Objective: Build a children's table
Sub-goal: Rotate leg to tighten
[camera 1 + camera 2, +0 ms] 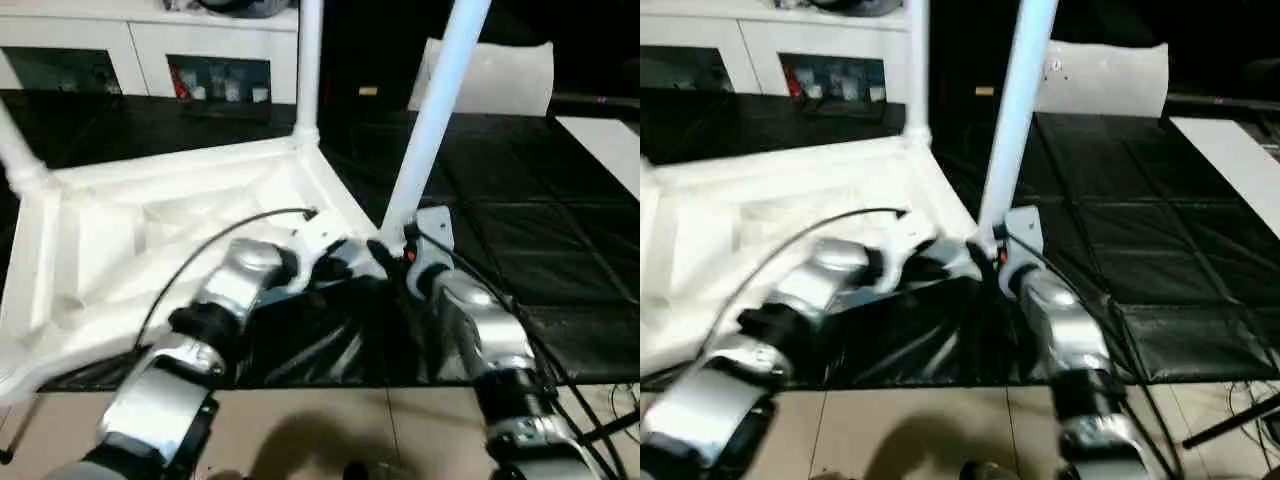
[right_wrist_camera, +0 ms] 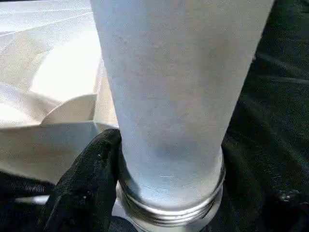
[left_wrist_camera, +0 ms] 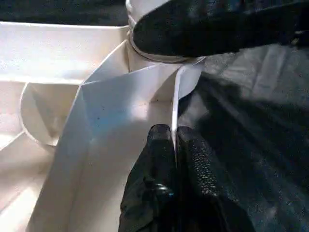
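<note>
Black right claw (image 2: 145,193) around leg (image 2: 174,96) (base)

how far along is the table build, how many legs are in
Two legs already stand in the upturned tabletop: the far leg and one at the left edge. In hand: the right gripper holds the near leg at its socket while the left gripper pinches the rim. Seating it, plus any fourth leg, remains.

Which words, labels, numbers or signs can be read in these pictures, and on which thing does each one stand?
None can be read.
White sheet: a small mark, too blurred to read.
Cabinet: coloured items behind the glass, too small to read.
Tabletop, legs: plain white, no print visible.
</note>
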Controlling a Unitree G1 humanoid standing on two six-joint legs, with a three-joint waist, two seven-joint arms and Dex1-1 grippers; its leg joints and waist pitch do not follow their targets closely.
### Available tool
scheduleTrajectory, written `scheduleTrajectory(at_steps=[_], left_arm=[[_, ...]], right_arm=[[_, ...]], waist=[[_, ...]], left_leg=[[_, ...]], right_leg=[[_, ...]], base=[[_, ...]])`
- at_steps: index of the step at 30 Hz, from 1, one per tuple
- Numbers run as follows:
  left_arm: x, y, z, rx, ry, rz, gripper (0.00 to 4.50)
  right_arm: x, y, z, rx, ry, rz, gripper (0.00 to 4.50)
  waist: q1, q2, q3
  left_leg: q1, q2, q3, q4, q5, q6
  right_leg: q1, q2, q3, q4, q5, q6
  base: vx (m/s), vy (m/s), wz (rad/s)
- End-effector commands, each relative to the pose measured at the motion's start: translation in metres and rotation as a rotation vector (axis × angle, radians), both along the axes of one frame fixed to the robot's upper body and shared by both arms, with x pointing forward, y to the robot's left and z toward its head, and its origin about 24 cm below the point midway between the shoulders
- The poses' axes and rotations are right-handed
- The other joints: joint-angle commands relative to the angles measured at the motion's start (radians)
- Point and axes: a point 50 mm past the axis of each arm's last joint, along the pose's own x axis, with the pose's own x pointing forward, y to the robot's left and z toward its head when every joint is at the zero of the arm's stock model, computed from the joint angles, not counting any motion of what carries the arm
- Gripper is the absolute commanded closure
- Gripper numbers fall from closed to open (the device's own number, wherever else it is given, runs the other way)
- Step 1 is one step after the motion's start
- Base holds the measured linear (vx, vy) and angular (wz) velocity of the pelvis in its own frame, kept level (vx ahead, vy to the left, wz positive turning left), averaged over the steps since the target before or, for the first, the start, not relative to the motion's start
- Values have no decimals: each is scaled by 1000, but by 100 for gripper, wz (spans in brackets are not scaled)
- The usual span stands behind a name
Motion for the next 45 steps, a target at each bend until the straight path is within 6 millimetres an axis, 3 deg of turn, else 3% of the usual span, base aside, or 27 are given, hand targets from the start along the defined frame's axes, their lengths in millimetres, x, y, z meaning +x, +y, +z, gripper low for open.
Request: scheduleTrajectory(at_steps=[1, 2, 3, 5, 9, 13, 16, 19, 21, 23, 29, 33, 34, 35, 36, 37, 45], left_arm=[[4, -36, 25, -119, -105, 31, 450], [3, -35, 24, -105, -110, 15, 450], [2, -34, 24, -96, -111, 12, 450], [2, -29, 23, -76, -113, 7, 450], [3, -14, 21, -54, -114, -9, 450], [2, 2, 19, -37, -117, -53, 450], [-4, 19, 15, -26, -104, -151, 450], [-11, 33, 13, -32, -89, -271, 450], [-15, 39, 12, -13, -78, -331, 450], [-19, 49, 11, 24, -51, -419, 450], [-26, 65, 14, 67, 22, -593, 450], [-27, 69, 15, 96, 42, -645, 450], [-28, 70, 16, 104, 49, -664, 450], [-28, 70, 16, 115, 54, -684, 450], [-28, 71, 17, 125, 58, -706, 450], [-28, 71, 17, 125, 58, -706, 450], [-27, 66, 19, 145, 54, -772, 450]], right_arm=[[-11, 65, -2, 103, 44, 209, 178], [-10, 66, 2, 122, 28, 209, 122], [-10, 67, 3, 122, 22, 206, 108], [-10, 67, 4, 122, 11, 207, 107], [-11, 57, 6, 103, -29, 225, 60], [-15, 36, 7, 74, -81, 276, 17], [-19, 13, 8, 23, -118, 335, 2], [-24, -12, 11, -20, -139, 441, 2], [-27, -23, 13, -47, -138, 505, 2], [-32, -36, 17, -74, -129, 603, 2], [-39, -52, 24, -102, -70, 817, 2], [-41, -52, 24, -125, -59, 901, 2], [-42, -52, 25, -127, -54, 930, 2], [-43, -51, 25, -124, -48, 961, 2], [-44, -50, 25, -122, -42, 997, 30], [-44, -50, 25, -122, -42, 997, 30], [-42, -39, 22, -127, -38, 1075, 85]], waist=[[1, -3, -56], [0, -4, -56], [2, -2, -58], [-1, 0, -59], [2, 0, -62], [3, 0, -66], [4, -2, -71], [5, -1, -74], [9, 1, -70], [21, 4, -66], [44, 4, -64], [51, 0, -62], [53, -6, -60], [55, -4, -61], [55, -4, -61], [58, -8, -60], [70, -8, -65]], left_leg=[[3, 31, -17, -80, -270, 51], [2, 31, -16, -81, -268, 54], [4, 32, -15, -80, -261, 57], [-2, 36, -16, -84, -249, 60], [-5, 36, -13, -84, -220, 66], [-6, 35, -9, -80, -184, 80], [-15, 33, -8, -77, -140, 97], [-15, 36, -5, -73, -100, 127], [-11, 37, -4, -73, -121, 135], [-4, 40, -2, -75, -152, 122], [2, 47, -2, -78, -186, 91], [-1, 45, -3, -78, -205, 73], [0, 45, -3, -78, -208, 69], [2, 44, -3, -77, -209, 68], [0, 44, -4, -77, -206, 68], [0, 46, -4, -77, -201, 69], [0, 49, -2, -76, -162, 68]], right_leg=[[44, -68, 41, -89, -548, -73], [45, -67, 42, -90, -541, -73], [44, -68, 45, -87, -521, -79], [49, -67, 48, -79, -474, -97], [53, -69, 52, -70, -420, -123], [56, -67, 58, -62, -369, -141], [65, -65, 59, -52, -320, -145], [65, -63, 61, -38, -219, -190], [61, -62, 61, -40, -225, -201], [57, -64, 62, -45, -283, -193], [54, -64, 65, -42, -311, -195], [54, -67, 63, -49, -391, -162], [52, -68, 63, -51, -417, -152], [51, -68, 62, -54, -439, -145], [52, -68, 62, -54, -441, -143], [51, -68, 62, -53, -443, -140], [52, -68, 64, -37, -333, -177]], base=[[0, 0, 0], [0, 0, 0], [0, 0, 0], [0, 0, 0], [0, 0, 0], [0, 0, 0], [0, 0, 0], [0, 0, 0], [0, 0, 0], [0, 0, 0], [0, 0, 0], [0, 0, 0], [0, 0, 0], [0, 0, 0], [0, 0, 0], [0, 0, 0], [0, 0, 0]])
